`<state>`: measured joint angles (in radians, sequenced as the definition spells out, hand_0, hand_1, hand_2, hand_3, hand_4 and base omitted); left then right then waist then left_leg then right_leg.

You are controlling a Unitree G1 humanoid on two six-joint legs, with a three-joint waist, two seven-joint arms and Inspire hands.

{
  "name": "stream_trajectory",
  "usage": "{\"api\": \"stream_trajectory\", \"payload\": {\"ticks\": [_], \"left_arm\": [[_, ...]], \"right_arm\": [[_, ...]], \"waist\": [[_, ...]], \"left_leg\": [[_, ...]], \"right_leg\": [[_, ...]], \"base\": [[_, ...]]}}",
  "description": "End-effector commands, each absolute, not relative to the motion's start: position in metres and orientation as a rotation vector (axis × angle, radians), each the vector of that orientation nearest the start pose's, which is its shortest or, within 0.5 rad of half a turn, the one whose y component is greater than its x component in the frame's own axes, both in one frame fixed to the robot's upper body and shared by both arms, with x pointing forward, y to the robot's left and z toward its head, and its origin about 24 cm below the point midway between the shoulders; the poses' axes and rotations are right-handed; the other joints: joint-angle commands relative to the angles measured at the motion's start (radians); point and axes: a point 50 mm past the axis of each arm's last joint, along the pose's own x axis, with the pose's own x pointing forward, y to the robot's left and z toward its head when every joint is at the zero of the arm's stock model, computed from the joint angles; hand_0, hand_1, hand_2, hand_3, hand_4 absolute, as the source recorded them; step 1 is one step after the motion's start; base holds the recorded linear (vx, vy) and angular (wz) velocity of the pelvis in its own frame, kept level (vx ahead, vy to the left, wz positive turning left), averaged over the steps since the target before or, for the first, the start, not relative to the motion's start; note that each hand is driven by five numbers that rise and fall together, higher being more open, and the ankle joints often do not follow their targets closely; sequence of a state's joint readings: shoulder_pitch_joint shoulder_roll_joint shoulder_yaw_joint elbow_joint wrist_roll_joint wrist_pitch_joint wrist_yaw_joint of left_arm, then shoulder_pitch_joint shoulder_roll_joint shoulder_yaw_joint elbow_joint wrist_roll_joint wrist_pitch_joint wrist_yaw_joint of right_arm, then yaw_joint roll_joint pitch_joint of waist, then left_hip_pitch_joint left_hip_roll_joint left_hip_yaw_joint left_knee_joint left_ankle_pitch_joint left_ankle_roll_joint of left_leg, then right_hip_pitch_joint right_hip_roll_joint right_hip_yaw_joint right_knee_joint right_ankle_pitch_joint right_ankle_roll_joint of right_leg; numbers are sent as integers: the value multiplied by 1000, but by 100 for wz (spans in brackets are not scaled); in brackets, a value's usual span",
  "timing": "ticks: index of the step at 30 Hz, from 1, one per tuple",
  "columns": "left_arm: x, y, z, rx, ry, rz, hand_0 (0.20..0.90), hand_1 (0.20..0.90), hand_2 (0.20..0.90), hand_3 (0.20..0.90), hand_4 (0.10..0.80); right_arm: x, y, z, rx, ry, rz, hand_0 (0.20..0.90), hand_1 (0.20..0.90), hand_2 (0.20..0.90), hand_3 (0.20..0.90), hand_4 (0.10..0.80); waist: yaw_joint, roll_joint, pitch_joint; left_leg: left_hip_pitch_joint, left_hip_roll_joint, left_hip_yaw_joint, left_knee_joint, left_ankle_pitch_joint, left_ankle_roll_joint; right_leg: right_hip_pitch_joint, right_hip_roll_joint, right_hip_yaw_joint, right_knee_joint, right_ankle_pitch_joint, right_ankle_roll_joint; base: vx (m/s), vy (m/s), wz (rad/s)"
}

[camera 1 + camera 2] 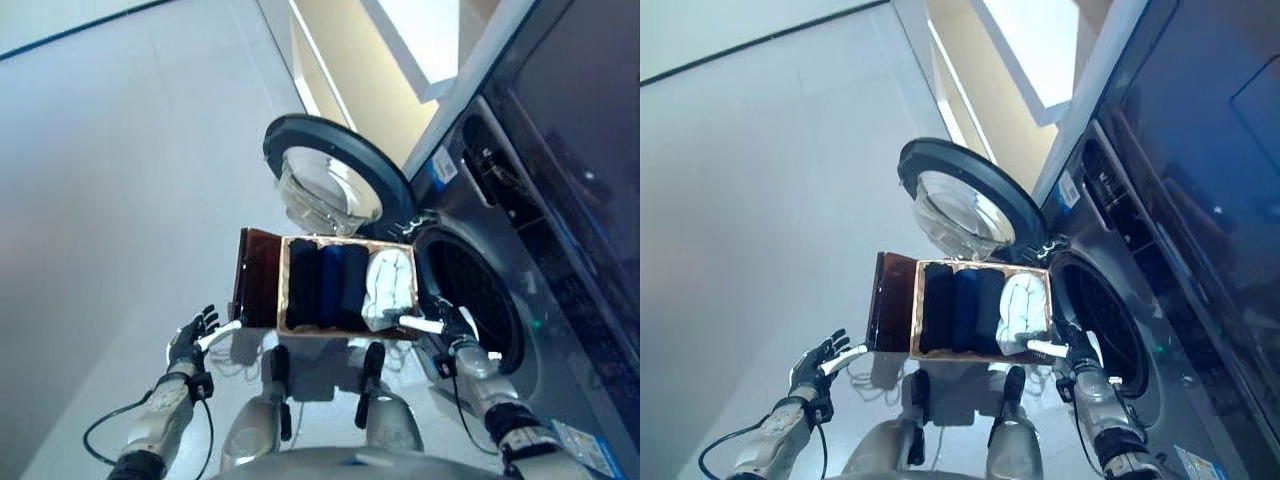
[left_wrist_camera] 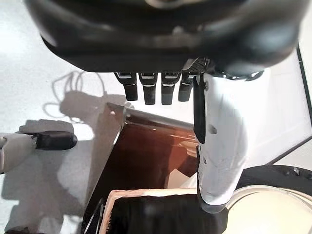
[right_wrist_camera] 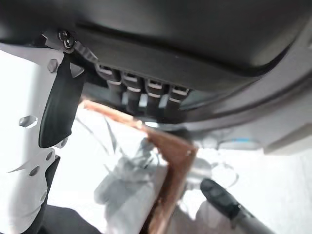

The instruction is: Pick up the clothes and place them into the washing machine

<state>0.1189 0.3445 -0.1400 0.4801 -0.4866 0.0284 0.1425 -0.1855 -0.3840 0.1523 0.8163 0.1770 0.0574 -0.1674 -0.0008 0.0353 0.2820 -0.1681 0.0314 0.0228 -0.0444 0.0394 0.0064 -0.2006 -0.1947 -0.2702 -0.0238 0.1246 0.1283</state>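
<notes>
Now both open, empty: right robot hand [image 1: 447, 325] by the basket's [image 1: 349, 331] white cloth [image 1: 388, 285] should curl deep into it; left robot hand [image 1: 190, 338] idles beside.

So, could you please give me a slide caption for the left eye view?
Both open hands flank a box of folded clothes beside the open washer.

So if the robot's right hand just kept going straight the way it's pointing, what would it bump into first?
Probably the white garment at the near end of the brown basket. The right hand is open beside the basket's corner, its thumb aimed at that cloth. Depth is unclear, so it might meet the basket's rim first.
</notes>
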Motion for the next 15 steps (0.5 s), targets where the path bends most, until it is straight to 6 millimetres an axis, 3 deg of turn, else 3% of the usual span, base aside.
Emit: {"api": "stream_trajectory", "payload": {"ticks": [1,8,15], "left_arm": [[198,244,-54,-30,478,242,900,900,900,900,800],[199,242,-53,-17,469,216,900,900,900,900,800],[202,238,-55,-14,478,218,900,900,900,900,800]], "right_arm": [[253,-281,-50,-433,595,-300,900,900,900,900,800],[264,-289,-47,-432,638,-351,900,900,900,900,800],[275,-287,-40,-440,619,-384,900,900,900,900,800]], "waist": [[26,-9,-2],[47,9,20],[56,10,32]], "left_leg": [[-20,90,-71,24,21,-99],[-82,64,-87,49,22,-91],[-95,56,-93,55,24,-90]], "right_leg": [[-93,-94,64,107,36,59],[-135,-112,61,119,46,61],[-128,-124,53,112,54,65]], "base": [[-52,-24,0],[-42,4,12],[-4,5,6]]}}
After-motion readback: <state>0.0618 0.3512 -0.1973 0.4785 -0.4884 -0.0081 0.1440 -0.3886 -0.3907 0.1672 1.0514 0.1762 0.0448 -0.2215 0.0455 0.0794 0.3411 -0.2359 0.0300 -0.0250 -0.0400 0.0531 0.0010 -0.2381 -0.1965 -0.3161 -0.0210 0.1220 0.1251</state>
